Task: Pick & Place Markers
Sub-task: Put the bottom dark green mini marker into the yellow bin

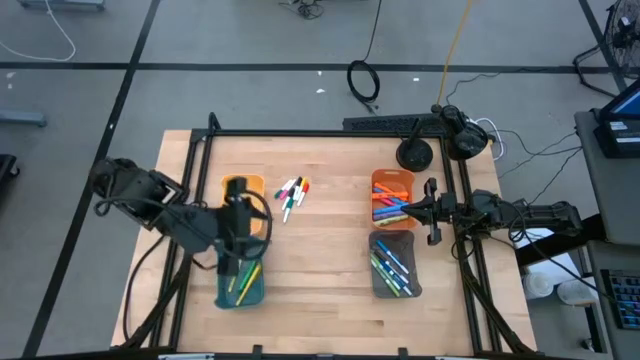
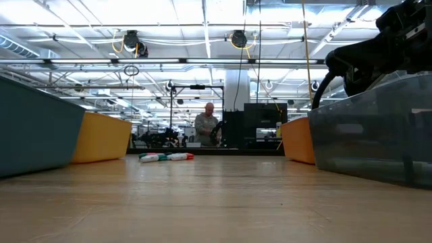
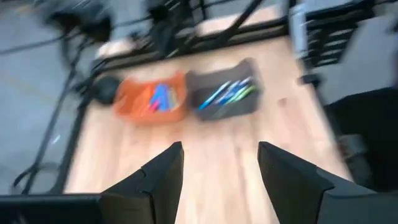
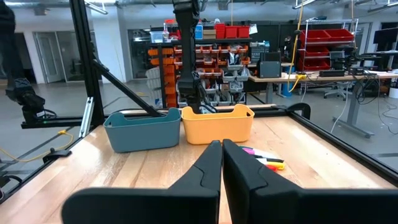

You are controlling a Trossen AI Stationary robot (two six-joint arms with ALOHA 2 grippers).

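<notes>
A small heap of loose markers [image 1: 292, 195] with red, green, orange and pink caps lies on the table's far middle; it also shows as markers [image 2: 165, 156] in the low view and markers [image 4: 264, 158] in the right wrist view. My left gripper [image 1: 245, 215] hovers over the seam between the yellow tray [image 1: 250, 188] and the teal tray [image 1: 240, 285]. Its fingers stand open with nothing between them, left gripper [image 3: 221, 146]. My right gripper [image 1: 408, 208] hangs shut and empty at the orange tray's right edge, right gripper [image 4: 222, 144].
Orange, blue and pink markers fill the orange tray. The grey tray holds blue and green ones, and the teal tray holds green and yellow ones. A black frame [image 1: 330, 132] runs round the table. Bare wood lies between the tray pairs. A person [image 2: 206, 125] stands far behind the table.
</notes>
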